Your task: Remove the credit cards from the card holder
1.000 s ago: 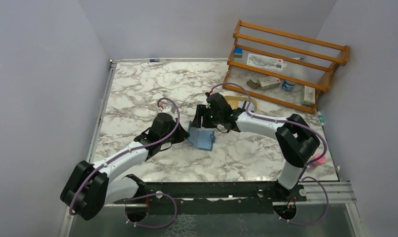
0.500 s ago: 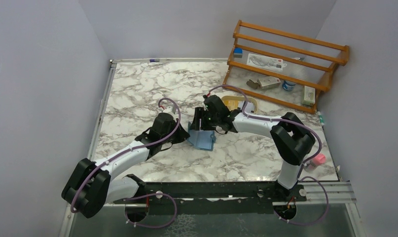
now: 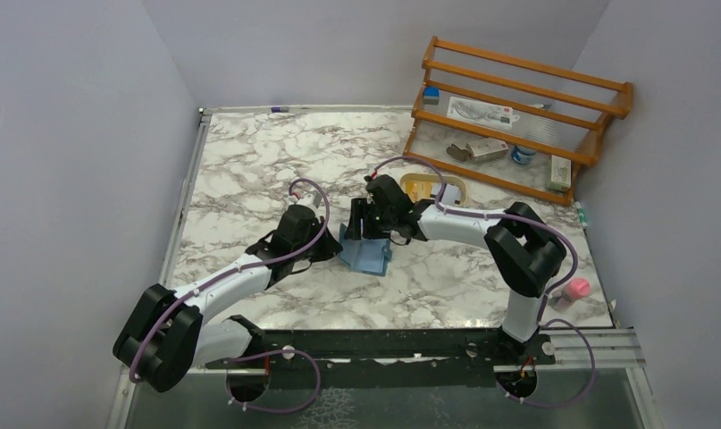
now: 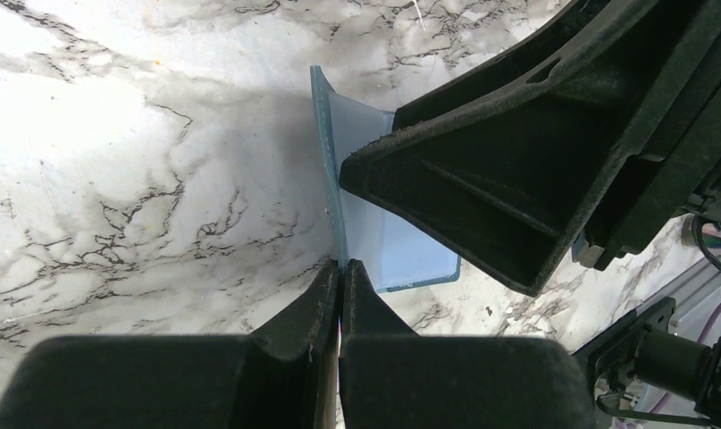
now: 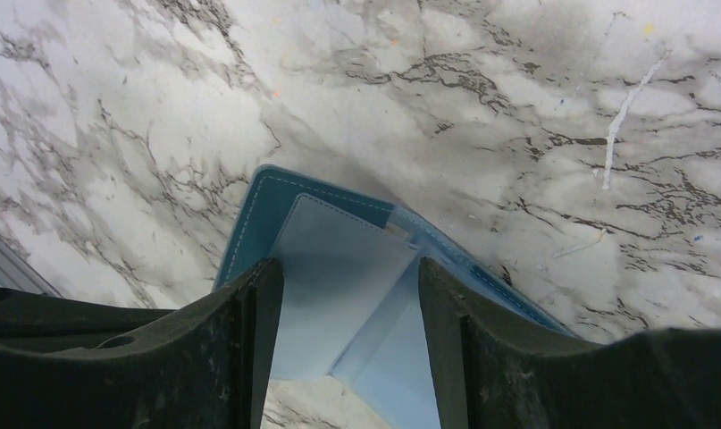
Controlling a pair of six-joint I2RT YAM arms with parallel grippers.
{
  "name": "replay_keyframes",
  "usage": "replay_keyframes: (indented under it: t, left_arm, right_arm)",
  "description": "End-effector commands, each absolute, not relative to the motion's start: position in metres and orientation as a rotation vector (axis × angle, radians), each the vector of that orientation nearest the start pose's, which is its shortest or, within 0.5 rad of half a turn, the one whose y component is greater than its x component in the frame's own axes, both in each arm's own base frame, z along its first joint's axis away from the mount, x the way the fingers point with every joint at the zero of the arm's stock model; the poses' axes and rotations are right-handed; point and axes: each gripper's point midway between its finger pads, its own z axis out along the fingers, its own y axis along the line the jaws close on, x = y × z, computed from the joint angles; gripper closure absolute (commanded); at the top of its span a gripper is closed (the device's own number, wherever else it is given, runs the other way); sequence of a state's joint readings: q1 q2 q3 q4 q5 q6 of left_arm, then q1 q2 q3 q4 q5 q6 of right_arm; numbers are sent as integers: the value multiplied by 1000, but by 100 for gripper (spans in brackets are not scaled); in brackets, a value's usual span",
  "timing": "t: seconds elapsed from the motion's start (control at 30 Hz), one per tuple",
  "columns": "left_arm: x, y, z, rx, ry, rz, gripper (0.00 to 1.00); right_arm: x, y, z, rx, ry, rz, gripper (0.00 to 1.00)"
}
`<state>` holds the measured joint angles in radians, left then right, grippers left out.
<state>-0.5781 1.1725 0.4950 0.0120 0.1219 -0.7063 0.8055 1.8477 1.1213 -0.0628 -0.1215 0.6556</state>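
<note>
Has lowered the right arm (image 3: 468,222) a little over the marble table (image 3: 249,170), baring more of a pink item (image 3: 576,288) near the right edge and of the tan oval tray (image 3: 455,189). Shows there a yellow-orange credit card (image 3: 416,186), so probably one already out. Has barely moved the left arm (image 3: 231,277). Keeps the card holder (image 3: 365,255) at mid-table, spread in a V. Pinches its teal edge in the left gripper (image 4: 340,268), jaws fully closed on it. Has edged the right gripper (image 5: 345,268) over the fold, jaws about half spread astride the pale inner panel, clamping nothing visibly. Cannot tell whether that panel is pocket or whitish card. Looks set to reach for whatever remains inside.
</note>
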Motion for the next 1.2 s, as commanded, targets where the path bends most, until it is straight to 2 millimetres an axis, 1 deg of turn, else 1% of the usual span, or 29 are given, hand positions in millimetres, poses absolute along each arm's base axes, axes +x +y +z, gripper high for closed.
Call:
replay_keyframes:
  t: [0.0,0.13,0.23,0.33,0.4,0.53,0.6,0.87,0.97,1.07,1.17]
  left_arm:
    - [249,-225,93,-21,2291,-849,100]
    - [250,-225,93,-23,2292,-842,100]
    - [251,-226,93,-22,2292,-843,100]
    - [251,-226,91,-19,2297,-844,100]
    - [250,-226,90,-16,2301,-844,100]
    - [248,-226,85,-18,2313,-842,100]
    - [248,-226,84,-17,2317,-843,100]
    - [247,-226,84,-14,2320,-847,100]
    - [247,-226,84,-15,2321,-849,100]
    - [247,-226,85,-12,2317,-848,100]
    - [247,-226,85,-13,2316,-846,100]
  right_arm:
    - [268,349,25,-332,2598,688,38]
    - [263,343,22,-365,2606,649,38]
    - [259,342,19,-388,2609,624,38]
    - [259,342,20,-374,2612,625,39]
    - [262,345,29,-364,2589,634,39]
    - [276,355,63,-334,2511,668,39]
    - [280,362,75,-326,2490,703,39]
    - [286,377,99,-319,2431,791,39]
    - [285,380,95,-320,2445,802,39]
    - [281,381,82,-313,2485,808,39]
    - [276,379,74,-302,2501,817,39]
